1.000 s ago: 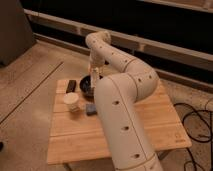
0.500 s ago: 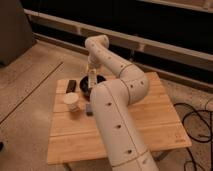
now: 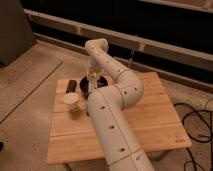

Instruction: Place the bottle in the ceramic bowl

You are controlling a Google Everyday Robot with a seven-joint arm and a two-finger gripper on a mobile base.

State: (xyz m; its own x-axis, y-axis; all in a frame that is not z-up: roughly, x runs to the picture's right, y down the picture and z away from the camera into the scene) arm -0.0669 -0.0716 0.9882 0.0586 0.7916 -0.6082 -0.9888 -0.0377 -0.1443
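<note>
The hand (image 3: 91,79) hangs directly over the ceramic bowl (image 3: 98,84) on the wooden bench (image 3: 155,120); whether it is spread or pinching anything cannot be told. A white cup (image 3: 73,102) stands nearby.

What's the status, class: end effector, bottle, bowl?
End effector down over bowl. Bottle not discernible. White cup beside bowl, not blocking.
</note>
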